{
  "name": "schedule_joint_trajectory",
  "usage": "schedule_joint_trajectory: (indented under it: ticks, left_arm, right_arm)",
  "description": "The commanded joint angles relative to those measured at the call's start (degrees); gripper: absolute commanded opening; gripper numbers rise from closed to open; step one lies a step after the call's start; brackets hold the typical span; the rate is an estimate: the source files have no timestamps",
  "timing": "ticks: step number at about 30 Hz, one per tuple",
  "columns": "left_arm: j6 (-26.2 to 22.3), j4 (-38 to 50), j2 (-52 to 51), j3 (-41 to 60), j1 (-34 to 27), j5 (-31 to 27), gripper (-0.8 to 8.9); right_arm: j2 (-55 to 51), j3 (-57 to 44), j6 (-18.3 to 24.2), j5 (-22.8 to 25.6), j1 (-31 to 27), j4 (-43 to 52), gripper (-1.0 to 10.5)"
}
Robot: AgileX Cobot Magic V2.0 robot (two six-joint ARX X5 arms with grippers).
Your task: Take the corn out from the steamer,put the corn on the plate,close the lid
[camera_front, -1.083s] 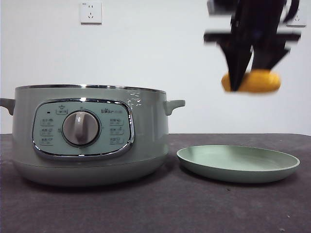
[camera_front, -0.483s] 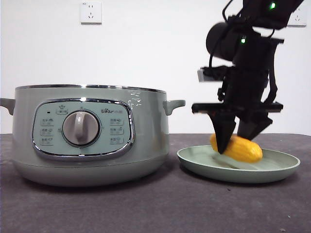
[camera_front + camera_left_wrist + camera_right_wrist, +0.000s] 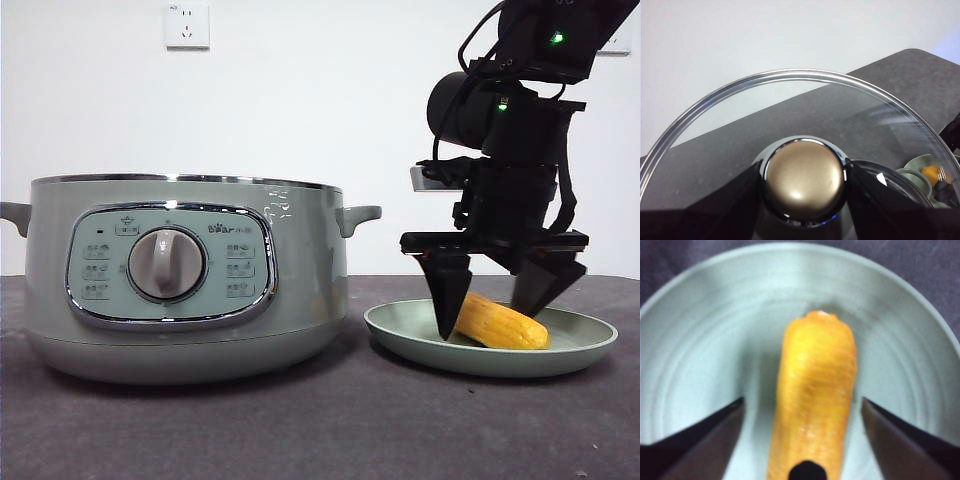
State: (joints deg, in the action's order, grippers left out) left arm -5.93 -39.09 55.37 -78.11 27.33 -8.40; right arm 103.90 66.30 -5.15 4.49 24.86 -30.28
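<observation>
The steamer stands uncovered toward the worktop's left edge, with the plate just beside it on the right. The corn lies on the plate, one end tilted up. The right hand hangs over it with jaws spread wide, one on each side of the cob and apart from it. The left hand, out of the front view, is clamped on the knob of the glass lid, held off the steamer. The risk ahead is a jaw nudging the rounded cob so that it rolls off the low rim, or the lid landing off-centre on the chrome rim.
</observation>
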Motion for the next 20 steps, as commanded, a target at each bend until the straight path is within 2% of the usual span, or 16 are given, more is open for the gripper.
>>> schedule_joint_trajectory:
  ticks: [1, 7, 11, 17, 20]
  left_arm:
    - [0.35, 2.45, -0.42, -1.05, 0.02, -0.13, -0.09]
    - [0.35, 2.16, 3.08, -1.05, 0.02, 0.28, -0.09]
    - [0.61, 2.19, 7.72, -1.03, 0.02, 5.27, -0.09]
    - [1.68, 3.15, 14.80, -0.72, -0.02, 6.01, -0.09]
    - [1.90, 5.29, 16.61, 0.20, -0.02, 8.48, -0.09]
  right_arm:
    - [-0.15, -0.44, 0.09, 0.15, -0.11, -0.70, 4.7]
    - [-6.21, -0.39, 0.04, 0.33, -0.11, -2.75, 4.7]
    - [-12.85, -0.39, 0.02, 0.33, -0.13, -4.00, 4.7]
    - [-22.91, -0.39, -0.35, 0.37, -0.57, -4.52, 4.7]
    - [-27.26, -0.39, -0.37, 0.35, -0.81, -4.55, 4.7]
